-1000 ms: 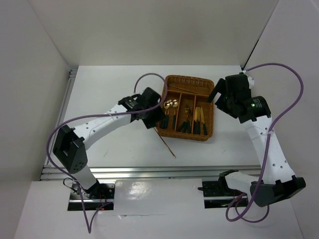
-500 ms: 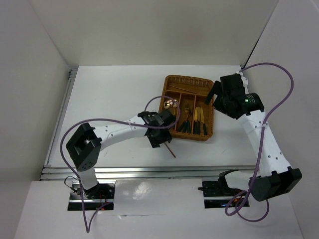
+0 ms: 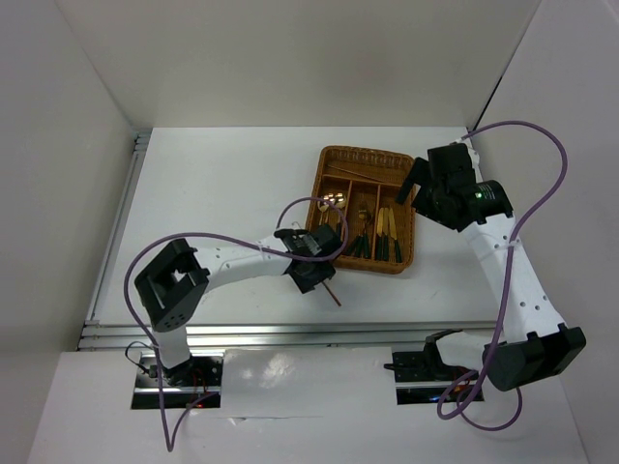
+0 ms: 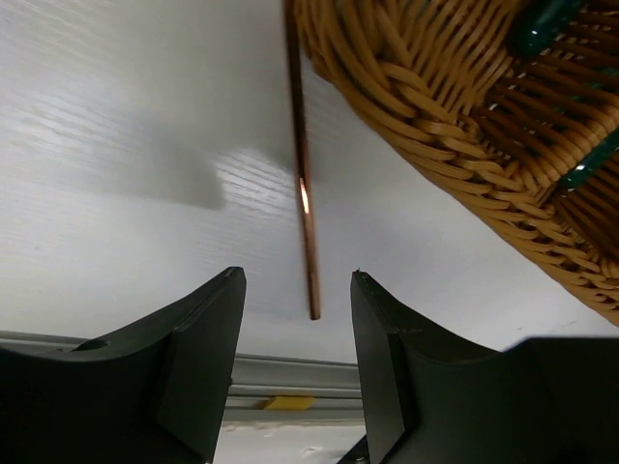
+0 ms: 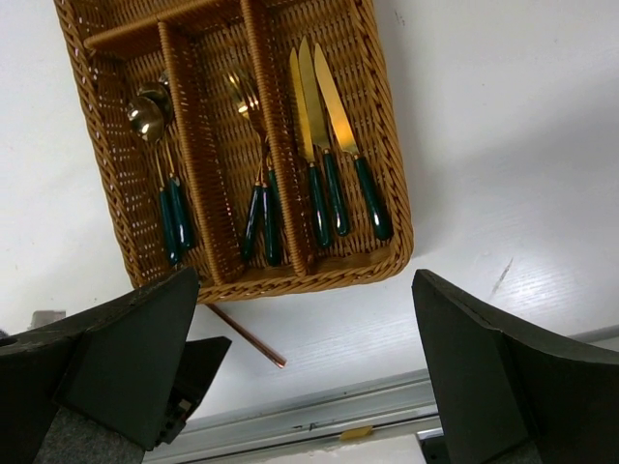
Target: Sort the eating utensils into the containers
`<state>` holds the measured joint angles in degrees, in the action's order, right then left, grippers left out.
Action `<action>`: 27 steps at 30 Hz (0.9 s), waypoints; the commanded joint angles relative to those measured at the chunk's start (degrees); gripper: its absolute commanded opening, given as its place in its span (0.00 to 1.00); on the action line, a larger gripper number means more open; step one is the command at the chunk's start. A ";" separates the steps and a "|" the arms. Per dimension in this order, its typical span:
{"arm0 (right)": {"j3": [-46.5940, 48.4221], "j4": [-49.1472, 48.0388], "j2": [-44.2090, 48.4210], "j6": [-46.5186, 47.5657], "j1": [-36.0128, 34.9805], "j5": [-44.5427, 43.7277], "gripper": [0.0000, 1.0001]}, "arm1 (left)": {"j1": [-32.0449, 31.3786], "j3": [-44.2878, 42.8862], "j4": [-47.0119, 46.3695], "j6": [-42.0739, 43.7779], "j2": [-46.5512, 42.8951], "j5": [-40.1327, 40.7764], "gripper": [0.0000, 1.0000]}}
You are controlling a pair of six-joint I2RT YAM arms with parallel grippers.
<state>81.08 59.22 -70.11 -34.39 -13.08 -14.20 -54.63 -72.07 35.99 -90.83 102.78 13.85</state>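
One thin brown chopstick lies on the white table just off the near left corner of the wicker tray. My left gripper hangs low over the chopstick's near end, jaws open, nothing gripped. In the top view the left gripper covers most of the chopstick. The tray holds gold spoons, forks and knives with dark green handles, each kind in its own long compartment. My right gripper hovers wide open above the tray's right side.
A thin stick lies in the tray's far cross compartment. A metal rail runs along the table's near edge. White walls close the table at the back and both sides. The left arm's purple cable loops beside the tray.
My left arm has swung from the tray's left edge toward the near side and down over the loose chopstick. The right gripper shifted slightly, then held still.
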 commanded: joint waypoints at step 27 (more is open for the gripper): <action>-1.01 1.25 3.04 -0.24 0.25 -0.83 1.00 | 0.14 -7.03 7.87 -6.82 14.11 -5.32 0.36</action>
<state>80.18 59.79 -68.99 -34.61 -13.08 -14.17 -54.68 -81.19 42.52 -96.42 114.61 8.97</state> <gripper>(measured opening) 0.997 0.381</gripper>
